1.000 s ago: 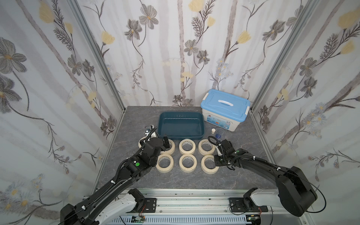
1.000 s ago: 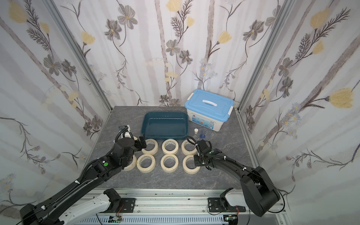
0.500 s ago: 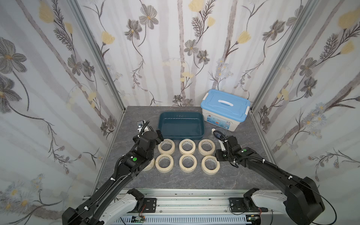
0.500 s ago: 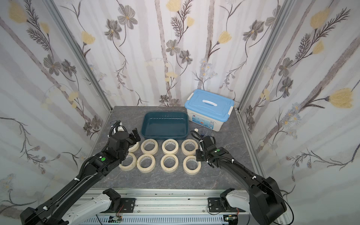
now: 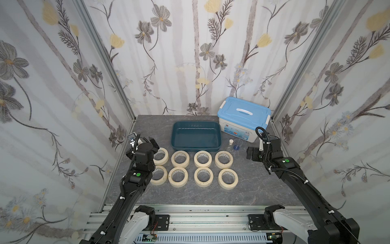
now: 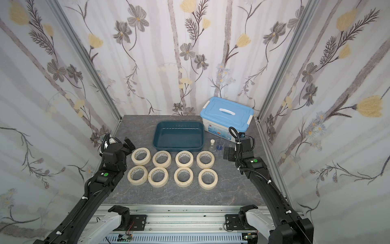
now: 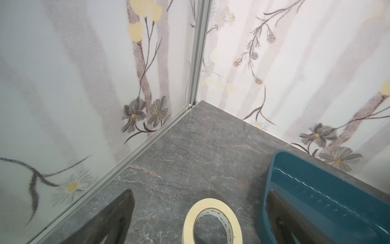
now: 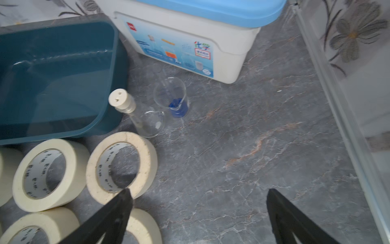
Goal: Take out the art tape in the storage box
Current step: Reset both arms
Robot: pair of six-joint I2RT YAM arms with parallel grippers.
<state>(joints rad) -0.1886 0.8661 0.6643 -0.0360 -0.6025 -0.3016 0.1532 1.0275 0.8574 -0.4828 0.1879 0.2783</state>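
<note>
Several cream rolls of art tape lie flat in two rows on the grey table, from the far-left roll [image 5: 161, 156] to the near-right roll [image 5: 228, 178]. Behind them stands the teal storage box [image 5: 196, 136], with nothing in it. My left gripper [image 5: 142, 140] hovers open by the left wall, above the far-left roll [image 7: 190, 219], holding nothing. To the right of the rows my right gripper [image 5: 253, 153] is open and empty over bare table. One of its fingers [image 8: 118, 207] overlaps the far-right roll [image 8: 145, 156] in the right wrist view.
A white tub with a light-blue lid [image 5: 244, 118] stands at the back right. A small stoppered flask [image 8: 147, 120] and a glass beaker with a blue bottom [image 8: 171, 95] sit between the tub, the box and the rolls. Papered walls close in on both sides.
My right gripper opened, let go of the near-right roll and drew back to the right. The left arm pulled away from the rolls toward the left wall, still open.
</note>
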